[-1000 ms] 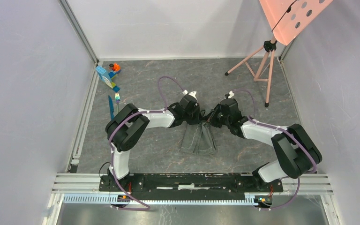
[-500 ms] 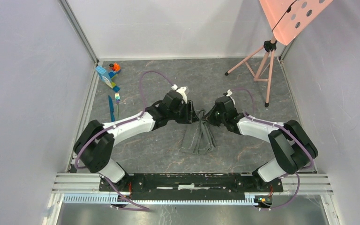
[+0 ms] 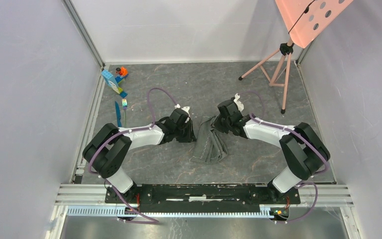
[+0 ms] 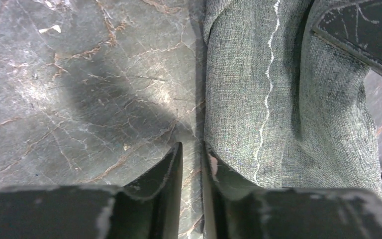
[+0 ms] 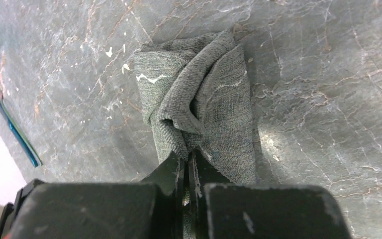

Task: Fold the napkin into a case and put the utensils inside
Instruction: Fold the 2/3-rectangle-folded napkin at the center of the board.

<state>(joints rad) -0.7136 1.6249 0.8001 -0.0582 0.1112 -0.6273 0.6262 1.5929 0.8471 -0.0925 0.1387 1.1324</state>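
Grey marble bench (image 3: pixel 179 84), with the dark grey napkin (image 3: pixel 210 144) bunched into a narrow strip between both arms. The right pincer (image 5: pixel 185 162) is pressed together, pinching a fold at the napkin's far end. The left pincer (image 4: pixel 191 149) is slightly spread and holds nothing, just beside the napkin's edge. The blue knife (image 3: pixel 117 114) and the fork (image 3: pixel 124 104) lie well left of it.

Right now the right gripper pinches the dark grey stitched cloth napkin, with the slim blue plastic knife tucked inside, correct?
No: the blue plastic knife lies on the table left of the napkin, not inside, as the top external view shows. The right gripper does pinch the napkin.
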